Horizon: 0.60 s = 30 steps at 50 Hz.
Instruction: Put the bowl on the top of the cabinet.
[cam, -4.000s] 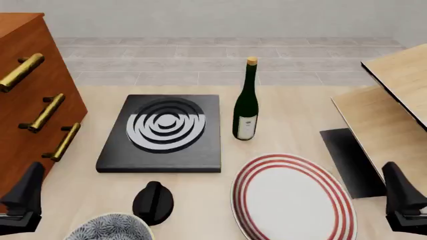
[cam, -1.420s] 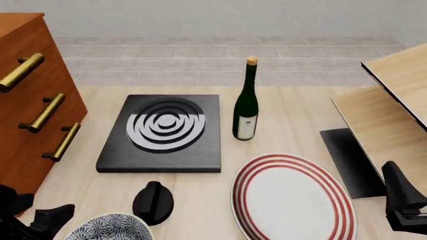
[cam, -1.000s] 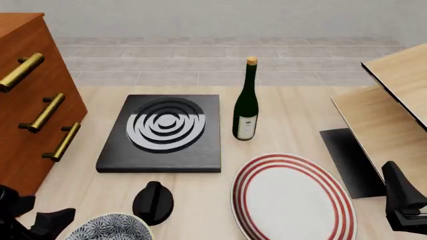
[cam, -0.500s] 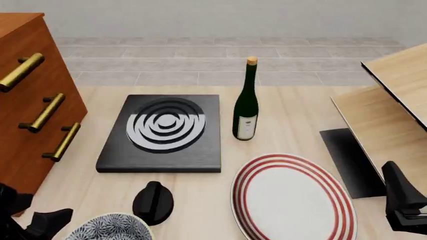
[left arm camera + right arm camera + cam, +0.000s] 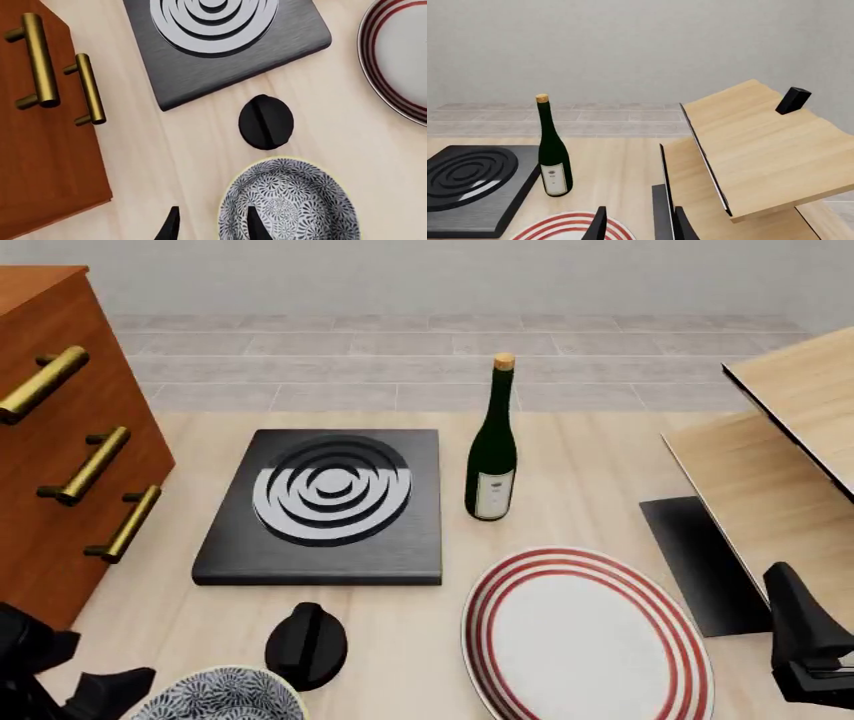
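The bowl (image 5: 220, 696), with its black-and-white swirly inside and thin yellow rim, sits on the table at the near left edge of the front view. It also shows in the left wrist view (image 5: 290, 202). My left gripper (image 5: 212, 227) is open right at it, one finger over the inside and the other outside, either side of the rim on the cabinet side. In the front view it (image 5: 100, 695) is low beside the bowl. The reddish-brown cabinet (image 5: 54, 440) with brass handles stands at the left. My right gripper (image 5: 807, 660) is open and empty at the near right.
A black knob (image 5: 307, 643) lies just beyond the bowl. Behind it is a black hob slab (image 5: 327, 505) with grey rings. A dark wine bottle (image 5: 493, 455) stands mid-table. A white plate with red rings (image 5: 587, 635) lies front right. Pale wood panels (image 5: 774, 460) stand at the right.
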{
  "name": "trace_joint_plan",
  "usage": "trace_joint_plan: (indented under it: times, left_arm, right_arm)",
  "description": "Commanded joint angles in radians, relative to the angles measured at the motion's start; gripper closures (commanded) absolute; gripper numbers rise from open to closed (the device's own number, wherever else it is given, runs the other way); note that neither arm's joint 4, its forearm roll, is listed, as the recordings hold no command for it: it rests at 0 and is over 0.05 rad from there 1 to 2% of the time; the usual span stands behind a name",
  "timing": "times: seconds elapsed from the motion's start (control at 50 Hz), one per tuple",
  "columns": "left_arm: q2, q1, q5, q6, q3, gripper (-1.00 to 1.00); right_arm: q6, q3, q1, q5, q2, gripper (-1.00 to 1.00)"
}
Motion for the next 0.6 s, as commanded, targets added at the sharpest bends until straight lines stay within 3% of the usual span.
trace_joint_plan:
  times: [0.02,0.6]
  left_arm:
    - [0.010,-0.013,-0.005,0.010,0.013,-1.00]
    - [0.027,-0.023,-0.103,0.051,0.092,-1.00]
  right_arm:
    - [0.000,0.000,0.000,0.000,0.000,-1.00]
    - [0.000,0.000,0.000,0.000,0.000,-1.00]
